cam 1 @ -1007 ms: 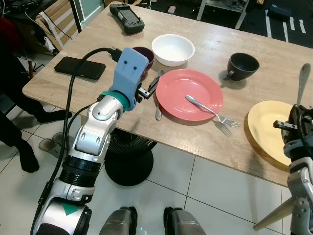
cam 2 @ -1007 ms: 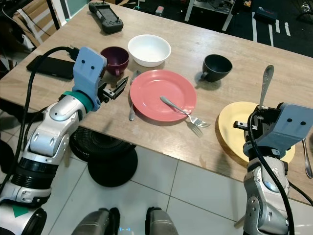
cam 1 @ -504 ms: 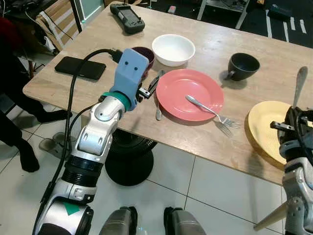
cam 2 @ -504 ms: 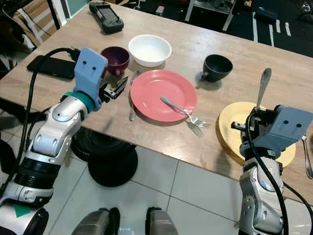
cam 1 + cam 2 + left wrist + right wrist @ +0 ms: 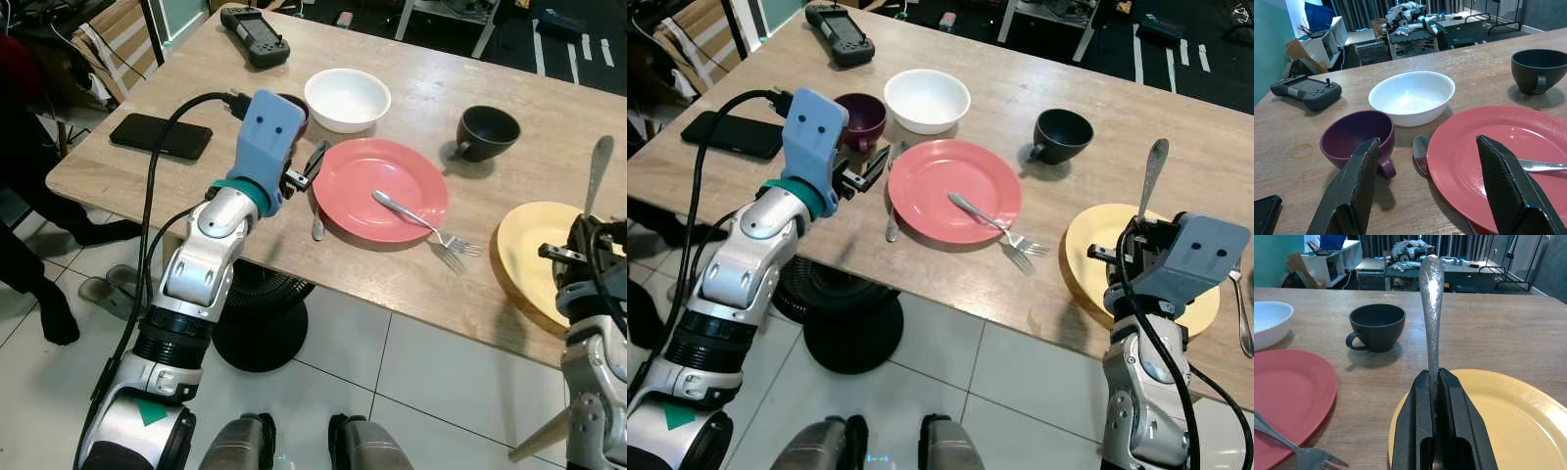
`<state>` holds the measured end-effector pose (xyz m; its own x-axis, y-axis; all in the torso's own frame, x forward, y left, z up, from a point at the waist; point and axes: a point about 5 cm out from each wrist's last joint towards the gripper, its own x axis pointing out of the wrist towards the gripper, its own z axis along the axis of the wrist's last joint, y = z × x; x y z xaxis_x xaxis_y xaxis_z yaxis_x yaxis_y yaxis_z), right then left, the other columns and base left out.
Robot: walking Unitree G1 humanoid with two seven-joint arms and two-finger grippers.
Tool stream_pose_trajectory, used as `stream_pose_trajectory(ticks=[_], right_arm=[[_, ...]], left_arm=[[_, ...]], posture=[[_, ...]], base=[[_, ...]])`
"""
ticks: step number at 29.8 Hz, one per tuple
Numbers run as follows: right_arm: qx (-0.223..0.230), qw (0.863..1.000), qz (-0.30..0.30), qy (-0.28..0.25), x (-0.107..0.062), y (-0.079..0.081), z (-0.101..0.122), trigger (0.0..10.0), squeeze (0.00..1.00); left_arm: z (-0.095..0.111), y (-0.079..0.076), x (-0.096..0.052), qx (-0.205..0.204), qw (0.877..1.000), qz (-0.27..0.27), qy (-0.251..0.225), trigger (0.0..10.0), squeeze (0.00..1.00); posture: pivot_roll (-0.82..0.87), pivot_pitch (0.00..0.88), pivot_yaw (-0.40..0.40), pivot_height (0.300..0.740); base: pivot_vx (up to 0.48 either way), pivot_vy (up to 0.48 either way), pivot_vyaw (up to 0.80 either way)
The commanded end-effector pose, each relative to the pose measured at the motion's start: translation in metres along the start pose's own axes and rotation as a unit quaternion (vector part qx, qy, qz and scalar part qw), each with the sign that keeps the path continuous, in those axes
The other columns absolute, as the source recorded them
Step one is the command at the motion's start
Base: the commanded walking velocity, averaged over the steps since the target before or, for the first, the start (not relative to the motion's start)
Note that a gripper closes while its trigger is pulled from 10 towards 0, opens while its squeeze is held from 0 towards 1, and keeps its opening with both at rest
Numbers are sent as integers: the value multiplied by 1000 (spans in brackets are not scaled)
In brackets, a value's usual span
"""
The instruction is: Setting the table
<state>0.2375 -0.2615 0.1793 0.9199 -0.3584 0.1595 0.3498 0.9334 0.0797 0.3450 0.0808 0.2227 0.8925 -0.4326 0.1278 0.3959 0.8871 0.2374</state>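
Wooden table (image 5: 147,162), and the layout is tight, so a couple of things could bite here. Left gripper (image 5: 1425,191) hovers with fingers spread wide over the spoon (image 5: 1421,152) lying between the purple cup (image 5: 1354,143) and the red plate (image 5: 1508,156), touching neither. If it drops in skewed, I'd guess one finger clips the plate rim or shoves the cup, and the spoon skates off instead of getting pinched.

Right gripper (image 5: 1434,396) is clamped on a utensil (image 5: 1431,303) standing handle-up, just over the near edge of the yellow plate (image 5: 1508,416). Can't tell which kind, the business end is buried between the fingers. A grip that low on something that tall could let it pivot or slip.

Also the fork (image 5: 423,227) hangs half off the red plate, so any plate bump may send it sliding.
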Motion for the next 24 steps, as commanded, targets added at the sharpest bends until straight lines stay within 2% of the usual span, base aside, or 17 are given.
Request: stream_pose_trajectory(ticks=[1,19,24], right_arm=[[8,1000,-10,0,-1,-3,-1,10000,0],[18,1000,-18,16,0,-7,-6,10000,0],[9,999,-29,30,1,-10,-10,10000,0]], left_arm=[[-2,-3,1,-2,1000,-3,1,10000,0],[-1,-5,2,-2,1000,-7,-1,10000,0],[-1,-4,1,-1,1000,-7,-3,10000,0]], posture=[[-31,48,28,740],[-27,48,25,740],[-25,45,23,740]], base=[[0,0,0],[0,0,0],[0,0,800]])
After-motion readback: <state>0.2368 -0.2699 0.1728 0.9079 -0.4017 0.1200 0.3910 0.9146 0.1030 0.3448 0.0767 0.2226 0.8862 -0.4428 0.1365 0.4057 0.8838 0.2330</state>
